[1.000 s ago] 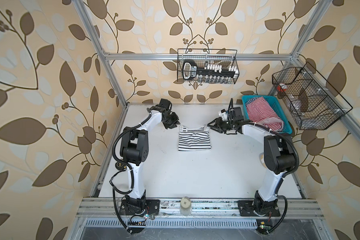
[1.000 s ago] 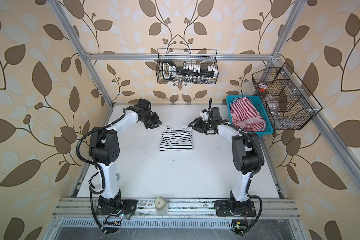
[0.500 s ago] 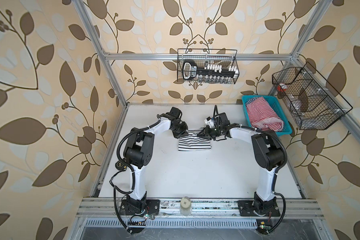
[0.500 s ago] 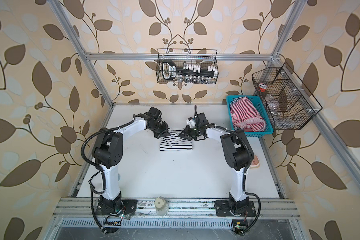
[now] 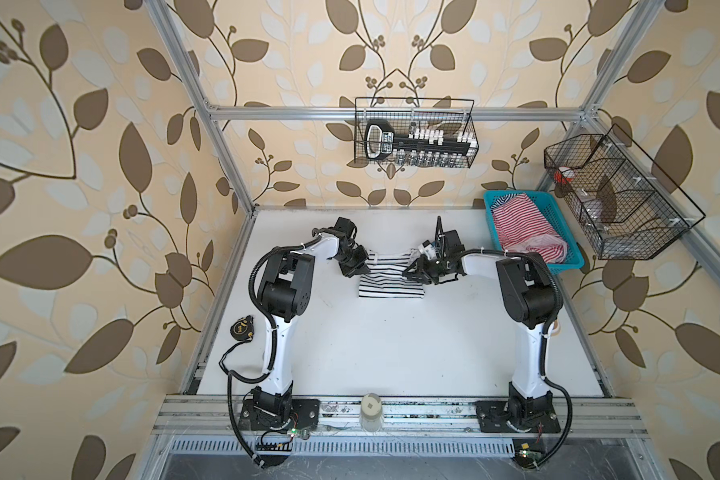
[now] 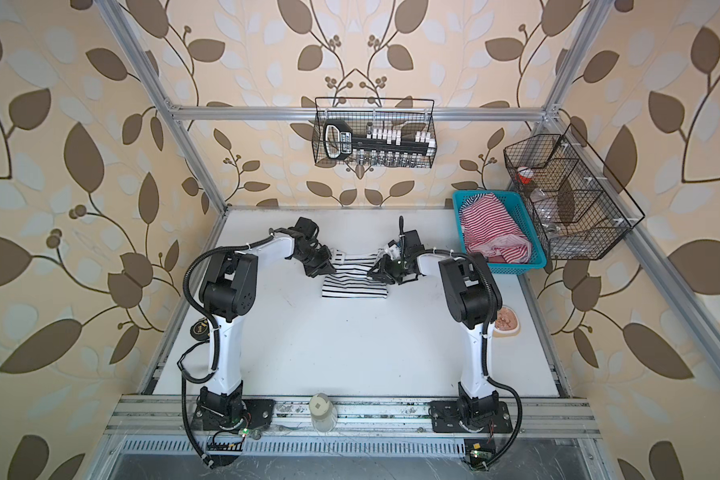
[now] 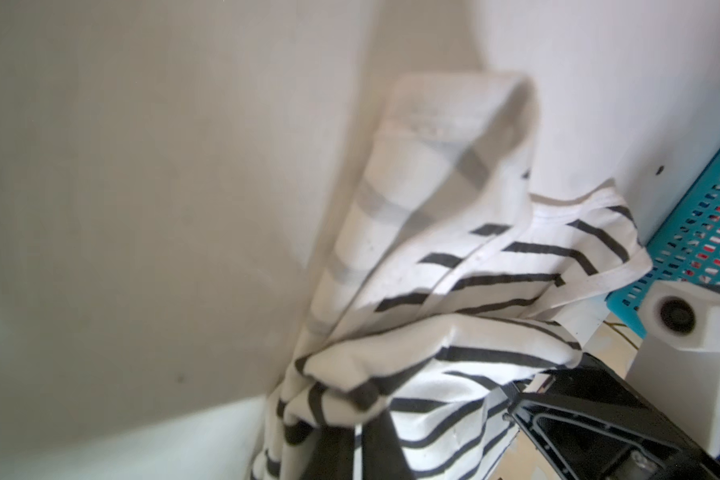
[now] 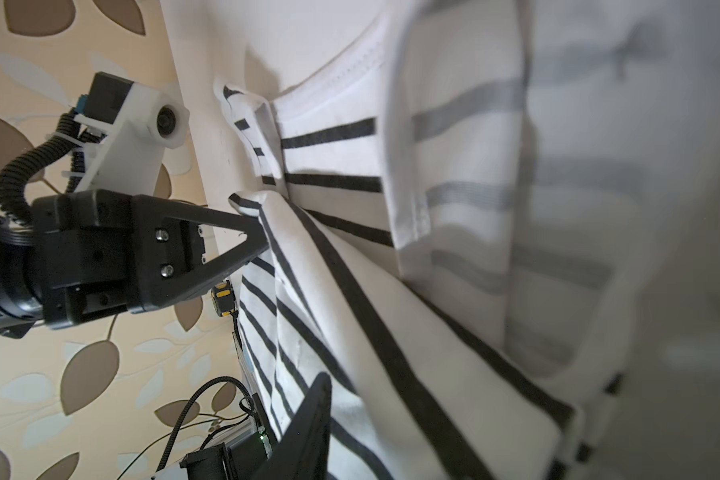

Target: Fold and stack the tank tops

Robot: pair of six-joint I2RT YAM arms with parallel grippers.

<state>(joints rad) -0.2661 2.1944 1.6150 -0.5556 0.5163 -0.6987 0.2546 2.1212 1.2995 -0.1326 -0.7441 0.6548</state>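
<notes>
A white tank top with black stripes lies folded mid-table in both top views, a fold across its middle raised between my two grippers. My left gripper is shut on the left end of that fold, with bunched cloth pinched between its dark fingers. My right gripper is part open at the fold's right end. In the right wrist view only one of its fingers shows, with the raised fold running past it. The red-striped tank top lies crumpled in the teal basket.
The teal basket stands at the table's back right. Wire baskets hang on the back wall and the right frame. A tape measure lies near the left edge. A small bowl sits at the right edge, a jar on the front rail.
Both grippers came in from the sides to the black-striped top's middle and went down, and the left one closed on the cloth.
</notes>
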